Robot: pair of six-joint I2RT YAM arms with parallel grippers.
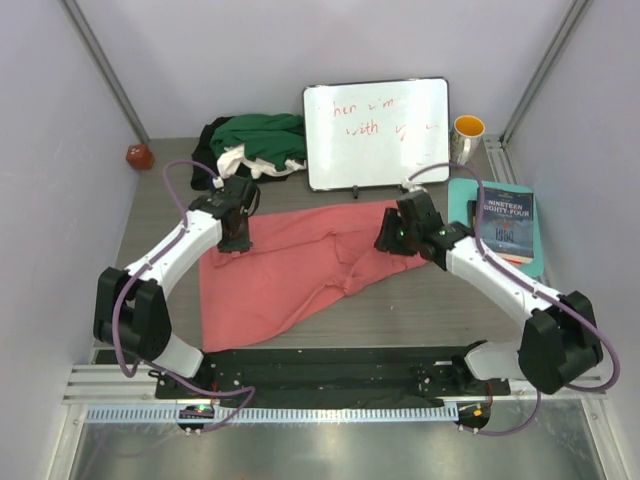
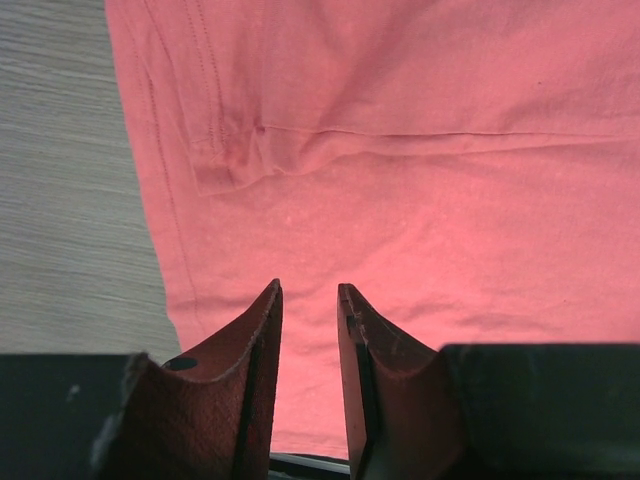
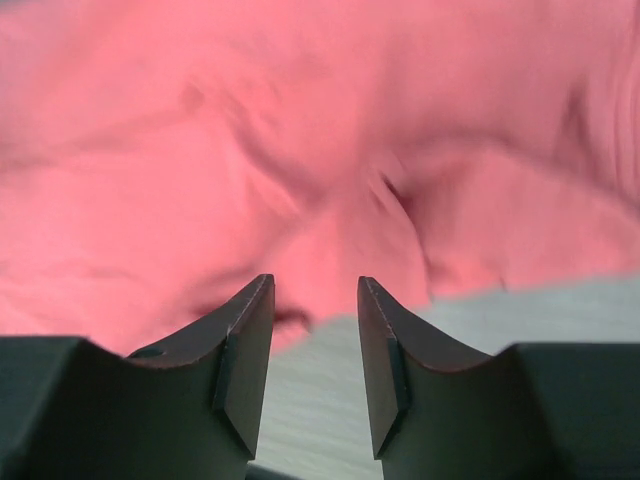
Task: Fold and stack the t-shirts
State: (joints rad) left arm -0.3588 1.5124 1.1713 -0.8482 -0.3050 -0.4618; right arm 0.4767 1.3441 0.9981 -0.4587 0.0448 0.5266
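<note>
Salmon-pink cloth t-shirt (image 1: 280, 272) lies before the white board (image 1: 377, 150), long axis slanting near-left to far-right; left fingers (image 2: 250, 385), right fingers (image 3: 245, 355) released.

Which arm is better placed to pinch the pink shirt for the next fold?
Left, probably. The left end effector hangs open right over the salmon-pink t-shirt, beside a sleeve hem. The right end effector is open too, but sits at the cloth's edge, bare table showing beneath it, view blurred.
</note>
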